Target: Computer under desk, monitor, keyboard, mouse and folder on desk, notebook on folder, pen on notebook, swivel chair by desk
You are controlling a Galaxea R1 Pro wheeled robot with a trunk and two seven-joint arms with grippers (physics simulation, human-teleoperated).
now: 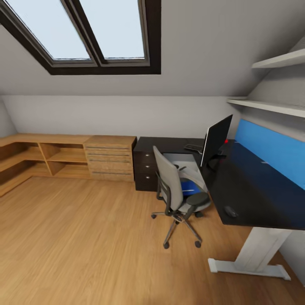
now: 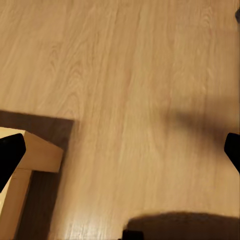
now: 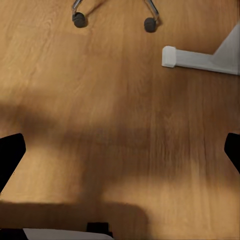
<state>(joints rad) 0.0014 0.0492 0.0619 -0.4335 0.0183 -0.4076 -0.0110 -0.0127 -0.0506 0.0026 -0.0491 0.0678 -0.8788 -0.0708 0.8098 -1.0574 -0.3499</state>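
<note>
The left gripper (image 2: 120,150) hung over bare wood floor (image 2: 130,75) with its two dark fingertips (image 2: 10,152) wide apart at either edge of its wrist view, nothing between them; a pale wooden corner (image 2: 35,155) lay near one tip. The right gripper (image 3: 120,150) was spread just as wide and empty above the floor, with two chair casters (image 3: 79,20) and a white desk foot (image 3: 172,56) ahead of it.

In the head view, the desk (image 1: 254,190) ran along the right wall below a blue panel (image 1: 275,152). The monitor (image 1: 215,140) stood upright on the desk's far part, seen nearly edge-on. The keyboard (image 1: 193,148) lay on the top just behind the monitor. The mouse (image 1: 231,211) sat near the desk's front edge, well apart from the keyboard. The chair (image 1: 178,195) stood on the floor close against the desk, back turned to the room. Something blue, apparently the folder (image 1: 189,186), showed on its seat, mostly hidden by the backrest. A pale box under the desk behind the chair may have been the computer (image 1: 182,160); I could not tell. A dark drawer unit (image 1: 146,169) and wooden shelving (image 1: 63,156) lined the far wall beneath the skylight (image 1: 84,29)
</note>
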